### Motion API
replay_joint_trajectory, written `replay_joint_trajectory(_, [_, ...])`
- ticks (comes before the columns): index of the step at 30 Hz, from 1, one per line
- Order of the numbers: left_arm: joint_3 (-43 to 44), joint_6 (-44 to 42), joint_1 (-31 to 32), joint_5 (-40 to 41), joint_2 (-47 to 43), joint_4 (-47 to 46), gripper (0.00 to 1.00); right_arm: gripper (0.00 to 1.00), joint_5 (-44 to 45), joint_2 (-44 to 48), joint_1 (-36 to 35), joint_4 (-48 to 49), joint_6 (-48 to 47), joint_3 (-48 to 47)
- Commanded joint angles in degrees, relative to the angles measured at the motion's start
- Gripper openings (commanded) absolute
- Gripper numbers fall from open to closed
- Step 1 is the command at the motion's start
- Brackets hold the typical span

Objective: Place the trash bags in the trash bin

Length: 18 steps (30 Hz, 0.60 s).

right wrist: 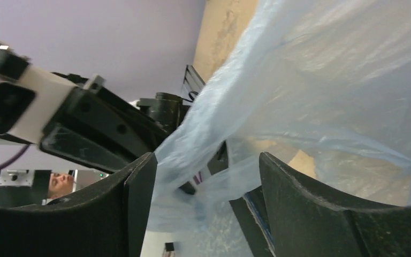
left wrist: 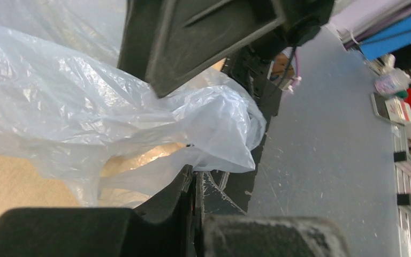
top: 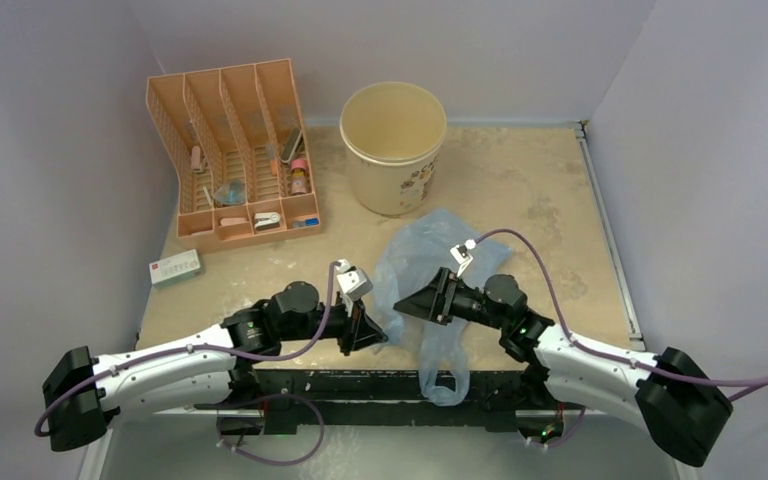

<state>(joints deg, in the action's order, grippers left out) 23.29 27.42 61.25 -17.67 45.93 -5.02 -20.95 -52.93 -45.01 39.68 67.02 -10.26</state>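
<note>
Bag [top: 422,262] pinched in L gripper [left wrist: 191,172]; R gripper [right wrist: 207,174] spread.

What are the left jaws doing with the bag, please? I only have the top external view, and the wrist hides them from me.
Observer: In the left wrist view, the left gripper has its jaws shut on a thin fold of the trash bag.
Operator: Thank you. Does the right one grip it too?
Observer: No. In the right wrist view, the right gripper has its jaws wide apart, and the bag's film passes between them without being pinched.
</note>
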Motion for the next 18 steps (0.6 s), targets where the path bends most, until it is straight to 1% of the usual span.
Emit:
replay_joint_trajectory(1, [2.4,3.0,0.2,7.7,-0.3,4.6,0.0,0.75,-0.6,0.3,-0.2,2.2,2.0,-4.8])
replay_joint_trajectory(4, [1.8,3.5,0.2,7.7,-1.9,4.3,0.0,0.78,0.8,2.8,-0.2,1.8,2.7,-3.7])
replay_joint_trajectory(7, [-0.2,4.5,0.2,7.1,-2.9,2.1,0.0,0.8,-0.7,4.8,-0.2,2.2,2.4,-3.2])
replay_joint_trajectory(11, [-1.4,4.6,0.2,5.0,-1.9,-2.2,0.0,0.8,-2.4,3.0,-0.5,-1.9,-1.0,-5.6])
replay_joint_trajectory(14, [-0.9,4.4,0.2,2.8,0.2,-3.8,0.0,0.75,-3.9,-0.1,-1.4,0.1,-1.0,-6.2])
replay_joint_trajectory(15, [-0.8,4.4,0.2,2.6,0.8,-4.1,0.0,0.72,-4.3,-1.2,-1.9,1.8,-0.5,-6.0])
replay_joint_trajectory(18, [-0.9,4.8,0.2,1.9,1.5,-5.1,0.0,0.55,-4.4,-3.9,-3.2,7.4,1.0,-5.6])
